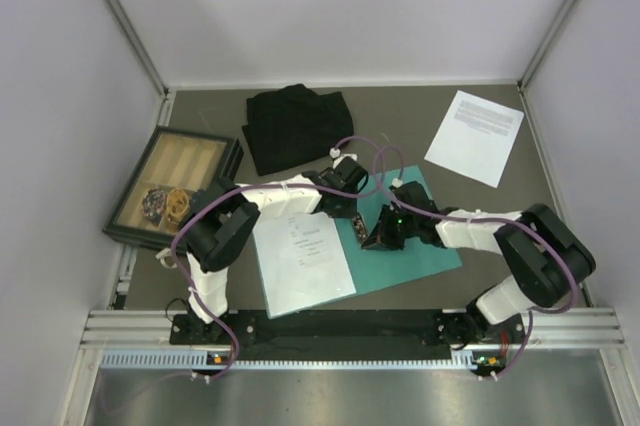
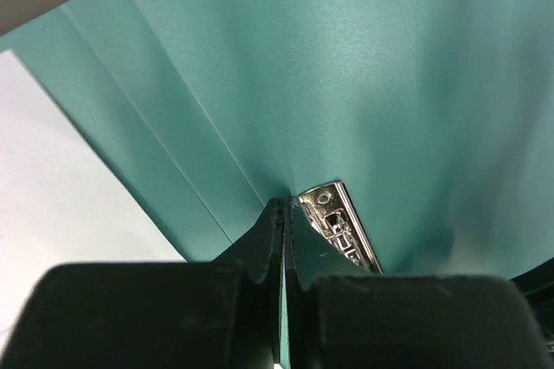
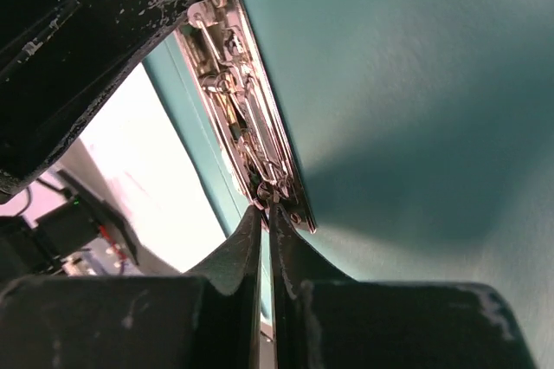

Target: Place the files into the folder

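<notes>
The teal folder (image 1: 432, 241) lies open at the table's middle. One of the files (image 1: 305, 266) rests on its left half; the other of the files (image 1: 475, 136) lies apart at the back right. Both grippers meet over the spine. My left gripper (image 1: 356, 226) (image 2: 284, 206) is shut, its tips pressed to the folder (image 2: 389, 83) beside one end of the metal clip (image 2: 339, 223). My right gripper (image 1: 380, 236) (image 3: 265, 210) is shut too, its tips against the other end of the clip (image 3: 238, 100). The left gripper's fingers (image 3: 78, 40) show in the right wrist view.
A black cloth (image 1: 295, 126) lies crumpled at the back centre. A dark-framed wooden tray (image 1: 175, 186) with small items stands at the left. Grey walls close in the table on three sides.
</notes>
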